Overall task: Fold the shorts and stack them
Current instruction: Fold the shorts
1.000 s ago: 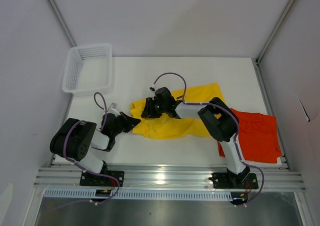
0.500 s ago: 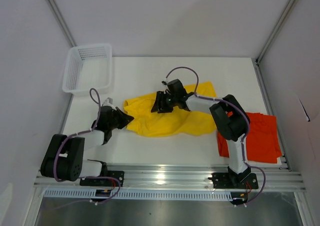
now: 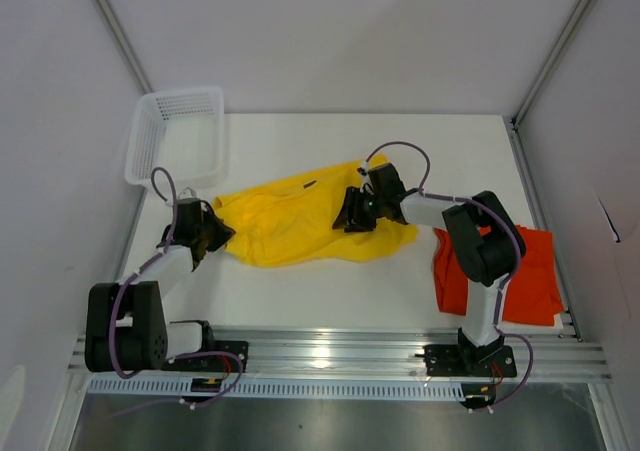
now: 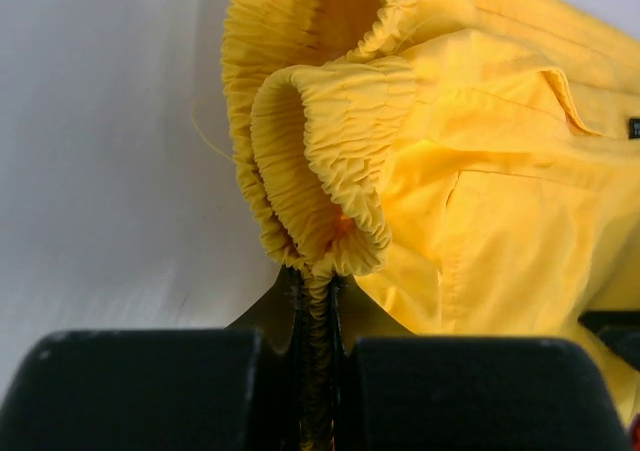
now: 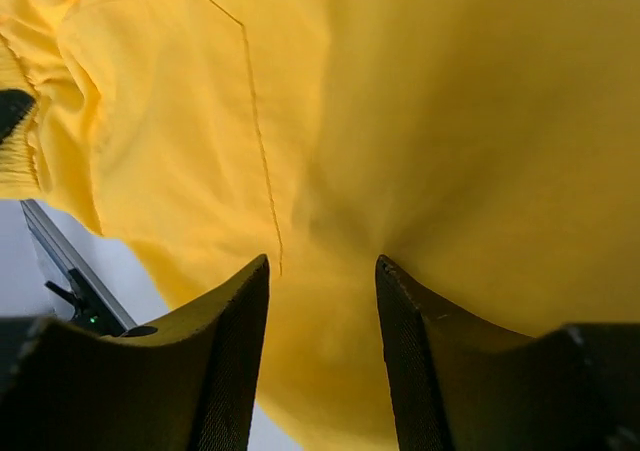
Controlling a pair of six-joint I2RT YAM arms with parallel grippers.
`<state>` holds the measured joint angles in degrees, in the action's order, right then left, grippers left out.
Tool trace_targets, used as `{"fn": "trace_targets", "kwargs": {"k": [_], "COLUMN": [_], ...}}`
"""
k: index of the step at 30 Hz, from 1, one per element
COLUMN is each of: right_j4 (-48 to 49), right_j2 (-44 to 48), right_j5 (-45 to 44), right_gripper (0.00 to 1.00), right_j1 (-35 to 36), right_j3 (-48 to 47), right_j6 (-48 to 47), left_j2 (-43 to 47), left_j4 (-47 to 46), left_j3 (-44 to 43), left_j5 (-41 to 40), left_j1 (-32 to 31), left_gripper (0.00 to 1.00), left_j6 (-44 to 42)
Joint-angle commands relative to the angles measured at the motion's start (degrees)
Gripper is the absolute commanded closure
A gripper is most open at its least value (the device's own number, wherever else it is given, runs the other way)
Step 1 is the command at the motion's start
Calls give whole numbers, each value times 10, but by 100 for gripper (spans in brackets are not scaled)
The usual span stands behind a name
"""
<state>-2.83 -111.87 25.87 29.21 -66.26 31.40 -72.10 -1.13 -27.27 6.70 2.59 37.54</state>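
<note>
Since the bright yellow fabric shorts are thin, limp cloth, they look light and will sag, drag and crease rather than hold a shape; nothing fragile, and not slippery by the look of the weave. Best purchase, as I judge it, is the gathered elastic waistband: thick and ruched, it gives jaws something to bite. Corners of the leg hems are second choice. The flat mid-panel is poor for pinching.

Left claw: clenched on the waistband, a fold of the ruched elastic nipped between the jaws, at the garment's left end, low over the white desk.

Right claw: released, jaws standing apart over smooth yellow cloth, nothing seen nipped between them. From overhead it sits on the garment's right part.

Position: the yellow pair lies mid-desk, spread between the two claws, rumpled, not yet folded. Long axis runs left to right across the desk, with the waistband end pointing left and the leg end right. A small dark mark sits on the far panel, too small to read.

Orange-red fabric shorts lie at the near right corner, partly under the right arm, just beside the yellow pair; touching or not, cannot tell. White mesh plastic basket stands at the far left corner, apart from both
</note>
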Motion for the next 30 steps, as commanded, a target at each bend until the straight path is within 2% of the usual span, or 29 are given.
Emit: {"fn": "trace_targets", "kwargs": {"k": [1, 4, 7, 10, 12, 13, 19, 24, 30], "right_j4": [-7, -16, 14, 13, -8, -20, -118, -133, -133], "right_j2": [44, 70, 96, 133, 164, 175, 250, 280, 282], "right_j5": [14, -5, 16, 30, 24, 15, -72, -67, -79], "right_gripper": [50, 52, 51, 42, 31, 30, 29, 29, 29], "right_j1": [-20, -34, -56, -77, -97, -101, -141, -195, -203], "right_j3": [38, 79, 125, 141, 141, 140, 140, 177, 187], "right_j6": [-10, -20, -20, -21, -30, -34, -76, -95, -102], "left_j2": [3, -12, -22, -27, -27, -28, -30, -38, -36], "left_j4": [31, 21, 15, -3, -7, -10, -17, -20, -20], "left_j3": [-31, -38, -37, -36, -32, -32, -31, -35, -34], "left_j5": [-42, -35, -27, -36, -34, -34, -43, -43, -43], "left_j1": [21, 44, 55, 56, 56, 55, 56, 56, 55], "left_gripper": [100, 100, 100, 100, 100, 100, 100, 100, 100], "left_j6": [-27, -28, -33, -40, -44, -47, -59, -61, -65]}}
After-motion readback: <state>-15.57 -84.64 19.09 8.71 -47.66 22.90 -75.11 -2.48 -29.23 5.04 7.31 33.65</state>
